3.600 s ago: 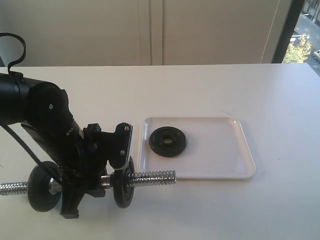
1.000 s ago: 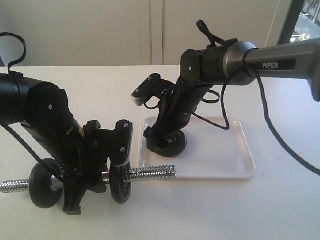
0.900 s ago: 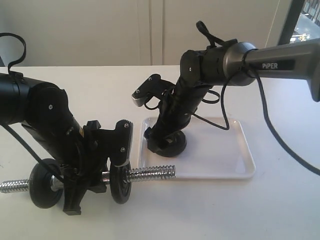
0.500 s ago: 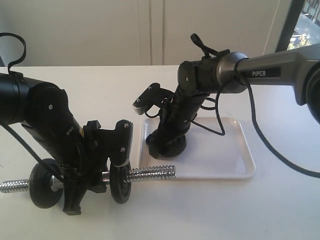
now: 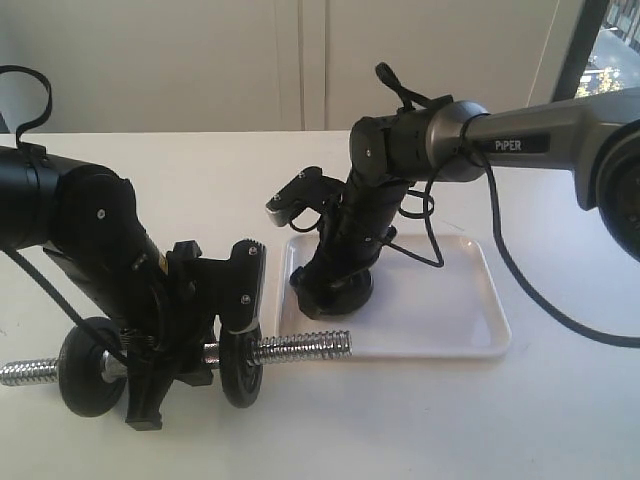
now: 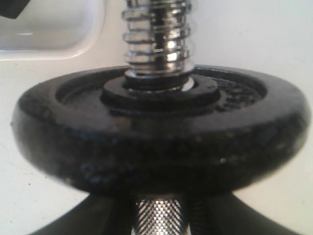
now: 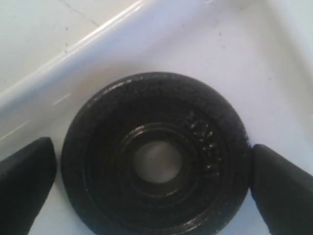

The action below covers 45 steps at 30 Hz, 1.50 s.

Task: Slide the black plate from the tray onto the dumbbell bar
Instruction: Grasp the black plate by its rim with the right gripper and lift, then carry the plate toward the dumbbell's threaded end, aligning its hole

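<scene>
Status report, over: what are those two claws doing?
Left claw gripping the bar. Right claw open, straddling the black plate, flat in the tray. Bar's threaded end bare.

black plate (image 7: 110,129): matt rough iron | tray (image 7: 264,68): glossy plastic | dumbbell bar (image 6: 156,34): shiny chrome

In the exterior view the right pincer (image 5: 333,292) covers most of the black plate (image 5: 340,310).

Small round matte black cast-iron plate (image 7: 112,147) w/ centre hole lies flat in glossy white rectangular plastic tray (image 5: 450,310), at its left end. Chrome steel dumbbell bar (image 5: 300,350) sits horizontal just in front of tray, threaded tip bare, 2 black discs (image 5: 243,368) on it.
</scene>
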### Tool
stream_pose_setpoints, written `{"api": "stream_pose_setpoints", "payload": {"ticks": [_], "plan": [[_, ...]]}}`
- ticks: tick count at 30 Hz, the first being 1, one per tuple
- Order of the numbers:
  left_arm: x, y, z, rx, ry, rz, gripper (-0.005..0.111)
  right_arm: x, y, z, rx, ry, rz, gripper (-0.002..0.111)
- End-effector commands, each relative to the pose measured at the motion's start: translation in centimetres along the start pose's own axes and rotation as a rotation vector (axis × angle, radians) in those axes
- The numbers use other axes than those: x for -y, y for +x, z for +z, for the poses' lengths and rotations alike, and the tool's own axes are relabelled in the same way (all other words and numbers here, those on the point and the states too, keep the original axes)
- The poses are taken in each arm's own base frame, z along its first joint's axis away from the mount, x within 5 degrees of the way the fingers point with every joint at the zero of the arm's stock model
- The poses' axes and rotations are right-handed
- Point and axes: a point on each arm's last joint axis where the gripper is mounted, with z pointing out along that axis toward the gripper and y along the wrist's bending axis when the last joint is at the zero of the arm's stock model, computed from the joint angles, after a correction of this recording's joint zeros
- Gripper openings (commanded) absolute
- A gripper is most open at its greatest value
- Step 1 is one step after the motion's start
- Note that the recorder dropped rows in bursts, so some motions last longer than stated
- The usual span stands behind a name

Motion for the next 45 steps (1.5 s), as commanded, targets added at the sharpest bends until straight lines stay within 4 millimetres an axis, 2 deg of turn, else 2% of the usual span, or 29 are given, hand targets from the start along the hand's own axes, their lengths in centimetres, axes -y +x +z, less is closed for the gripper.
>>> {"api": "stream_pose_setpoints", "payload": {"ticks": [1,7,13,15,16,17,18,21,26,29,32,39,45], "plan": [[-0.5,-0.7,-1.7,0.062,-0.065,-0.022,0.0,-0.1,1.4,1.0,-0.14,-0.002,-0.037,0.095],[-0.5,-0.7,-1.7,0.062,-0.065,-0.022,0.0,0.1,1.1,1.0,-0.112,0.02,0.001,0.071],[-0.5,-0.7,-1.7,0.062,-0.065,-0.022,0.0,0.2,0.9,1.1,-0.089,0.038,0.007,0.068],[-0.5,-0.7,-1.7,0.062,-0.065,-0.022,0.0,0.5,0.9,1.0,-0.082,0.061,-0.012,0.053],[-0.5,-0.7,-1.7,0.062,-0.065,-0.022,0.0,0.6,0.7,1.0,-0.062,0.078,-0.005,0.033],[-0.5,-0.7,-1.7,0.062,-0.065,-0.022,0.0,0.7,0.6,1.0,-0.055,0.082,0.006,0.02],[-0.5,-0.7,-1.7,0.062,-0.065,-0.022,0.0,0.9,0.2,0.7,-0.036,0.105,-0.004,0.0],[-0.5,-0.7,-1.7,0.062,-0.065,-0.022,0.0,1.2,-0.1,-0.6,-0.002,0.128,0.043,0.0],[-0.5,-0.7,-1.7,0.063,-0.067,-0.024,0.0,3.7,0.4,-6.2,0.108,0.136,0.16,0.0],[-0.6,-0.7,-1.8,0.069,-0.078,-0.041,0.0,5.0,1.6,-9.7,0.201,-0.035,0.227,0.0],[-0.6,-0.7,-1.8,0.07,-0.08,-0.043,0.0,5.3,2.6,-11.5,0.275,-0.188,0.252,0.0],[-1.1,-1.0,-1.8,0.099,-0.133,-0.096,0.0,5.2,5.7,-13.1,0.394,-0.435,0.302,0.0],[-1.4,-1.1,-1.8,0.119,-0.162,-0.145,0.0,4.2,8.9,-12.5,0.551,-0.614,0.386,0.0]]}}
